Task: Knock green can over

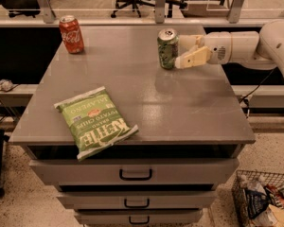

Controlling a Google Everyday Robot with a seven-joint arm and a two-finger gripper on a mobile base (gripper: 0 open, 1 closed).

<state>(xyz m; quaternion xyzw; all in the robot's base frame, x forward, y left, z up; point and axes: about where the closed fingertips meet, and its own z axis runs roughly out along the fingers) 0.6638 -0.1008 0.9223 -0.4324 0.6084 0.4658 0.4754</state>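
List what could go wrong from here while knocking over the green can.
1. If the tool pushes low against the upright green can, the push may slide it instead of tipping it.
2. Once down, the can could roll across the table toward the chip bag or off an edge.

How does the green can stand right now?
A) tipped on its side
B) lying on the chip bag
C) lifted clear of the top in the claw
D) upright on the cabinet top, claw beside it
D: the green can stands upright, silver top up, on the cabinet top, with the claw close beside it, on the side away from the red can.
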